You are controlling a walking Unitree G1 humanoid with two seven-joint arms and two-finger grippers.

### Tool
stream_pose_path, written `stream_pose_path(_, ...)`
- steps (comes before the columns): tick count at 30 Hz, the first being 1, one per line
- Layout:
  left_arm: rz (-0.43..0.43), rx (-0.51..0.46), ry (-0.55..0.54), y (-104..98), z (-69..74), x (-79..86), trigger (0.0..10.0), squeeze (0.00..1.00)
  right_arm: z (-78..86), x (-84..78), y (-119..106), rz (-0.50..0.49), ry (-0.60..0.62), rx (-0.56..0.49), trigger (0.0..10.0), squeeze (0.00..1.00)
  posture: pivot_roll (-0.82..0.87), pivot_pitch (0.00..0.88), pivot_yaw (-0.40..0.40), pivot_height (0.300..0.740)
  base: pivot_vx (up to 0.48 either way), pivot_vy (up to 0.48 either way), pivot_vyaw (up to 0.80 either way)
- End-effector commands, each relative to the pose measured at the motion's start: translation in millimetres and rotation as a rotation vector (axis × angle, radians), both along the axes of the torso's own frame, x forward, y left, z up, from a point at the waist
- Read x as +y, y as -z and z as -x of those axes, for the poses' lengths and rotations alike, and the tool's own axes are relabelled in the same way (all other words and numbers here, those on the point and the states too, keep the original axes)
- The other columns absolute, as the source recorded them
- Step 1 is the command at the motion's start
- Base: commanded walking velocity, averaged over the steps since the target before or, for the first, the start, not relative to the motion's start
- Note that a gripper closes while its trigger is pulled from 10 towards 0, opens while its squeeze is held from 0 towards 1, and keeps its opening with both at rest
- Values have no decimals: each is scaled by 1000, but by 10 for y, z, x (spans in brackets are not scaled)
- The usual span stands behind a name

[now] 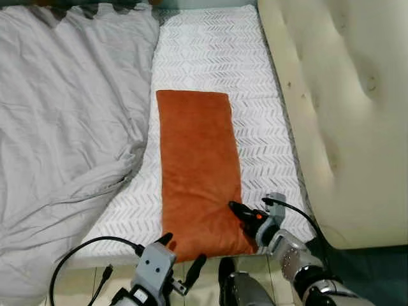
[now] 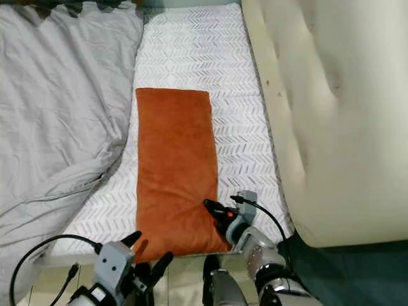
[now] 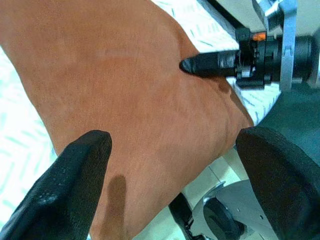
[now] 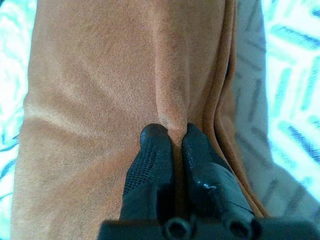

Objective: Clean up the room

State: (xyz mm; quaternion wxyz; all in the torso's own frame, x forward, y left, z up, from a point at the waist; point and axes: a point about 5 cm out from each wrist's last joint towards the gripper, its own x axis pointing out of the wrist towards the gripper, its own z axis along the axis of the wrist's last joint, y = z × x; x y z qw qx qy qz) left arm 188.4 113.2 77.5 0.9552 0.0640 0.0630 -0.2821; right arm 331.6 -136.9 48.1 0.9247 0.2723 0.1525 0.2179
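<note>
A long orange pillow [image 1: 197, 166] lies lengthwise on the white chevron sheet [image 1: 210, 51] of the bed. My right gripper [image 1: 234, 207] is at the pillow's near right corner, shut on a small pinched fold of the orange fabric [image 4: 172, 132]. My left gripper [image 1: 182, 252] sits at the pillow's near left corner by the bed's edge, open, its two fingers spread wide over the orange cover [image 3: 110, 75] with nothing between them. In the left wrist view the right gripper's black tip [image 3: 192, 65] presses into the pillow.
A rumpled grey duvet [image 1: 64, 115] covers the left side of the bed. A cream tufted headboard [image 1: 344, 95] runs along the right. Pale floor tiles [image 1: 89, 274] and a black cable loop [image 1: 70, 255] show below the bed's near edge.
</note>
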Motion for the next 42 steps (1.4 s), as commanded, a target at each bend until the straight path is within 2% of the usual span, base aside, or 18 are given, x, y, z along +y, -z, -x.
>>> stream_pose_path(1, -12, 50, 32, 146, 59, -46, 10000, 0, 51, -216, 82, 30, 88, 42, 0, 0, 46, 471, -94, 740, 0, 0, 0)
stream_pose_path(2, -16, 43, 39, 162, 12, -59, 10000, 0, 17, -352, 28, 73, 136, 20, 0, 0, 46, 471, -94, 740, 0, 0, 0)
stream_pose_path(4, -16, 42, 40, 165, -3, -61, 10000, 0, 6, -409, 8, 96, 158, 12, 0, 0, 46, 471, -94, 740, 0, 0, 0)
stream_pose_path(5, -14, 39, 40, 169, -31, -66, 10000, 0, -10, -551, -31, 144, 216, -1, 0, 0, 26, 460, -96, 740, 0, 0, 0)
stream_pose_path(6, -14, 39, 40, 169, -31, -66, 10000, 0, -10, -551, -31, 144, 216, -1, 0, 0, 26, 460, -96, 740, 0, 0, 0)
stream_pose_path(8, -12, 36, 39, 171, -53, -73, 10000, 0, -17, -723, -75, 194, 289, -11, 0, 0, 19, 453, -94, 740, 0, 0, 0)
stream_pose_path(10, -11, 32, 40, 172, -60, -75, 10000, 0, -18, -787, -95, 217, 313, -17, 0, 0, 19, 453, -94, 740, 0, 0, 0)
stream_pose_path(14, -9, 19, 51, 197, -86, -85, 10000, 0, -3, -1156, -238, 355, 459, -64, 0, 0, 1, 446, -93, 740, 0, 0, 0)
stream_pose_path(19, -12, 15, 53, 208, -103, -78, 10000, 0, -7, -1278, -353, 378, 543, -109, 0, 0, -5, 444, -96, 740, 0, 0, 0)
stream_pose_path(26, -14, 11, 48, 220, -111, -66, 10000, 0, 43, -1326, -369, 409, 641, -121, 0, 0, -9, 443, -100, 740, 0, 0, 0)
stream_pose_path(28, -14, 8, 46, 220, -113, -64, 10000, 0, 92, -1379, -355, 426, 709, -111, 0, 0, -8, 442, -105, 740, 0, 0, 0)
stream_pose_path(29, -14, 3, 44, 221, -114, -59, 10000, 0, 240, -1467, -282, 448, 859, -63, 0, 0, -7, 440, -108, 740, 0, 0, 0)
stream_pose_path(31, -14, 2, 42, 223, -114, -57, 10000, 0, 309, -1472, -239, 454, 909, -39, 0, 0, -7, 435, -111, 740, 0, 0, 0)
stream_pose_path(34, -14, 1, 37, 225, -115, -48, 10000, 0, 481, -1277, -63, 435, 946, 36, 0, 0, -10, 427, -113, 740, 0, 0, 0)
stream_pose_path(37, -14, 0, 36, 225, -117, -47, 10000, 0, 518, -1207, -19, 426, 945, 54, 0, 0, -10, 427, -113, 740, 0, 0, 0)
stream_pose_path(39, -13, -3, 35, 226, -121, -54, 10000, 0, 597, -873, 110, 328, 933, 136, 0, 0, -4, 419, -117, 740, 0, 0, 0)
stream_pose_path(41, -13, -3, 35, 226, -121, -54, 10000, 0, 597, -873, 110, 328, 933, 136, 0, 0, -4, 419, -117, 740, 0, 0, 0)
stream_pose_path(42, -12, -4, 35, 228, -123, -59, 10000, 0, 613, -770, 146, 286, 932, 171, 0, 0, -4, 417, -118, 740, 0, 0, 0)
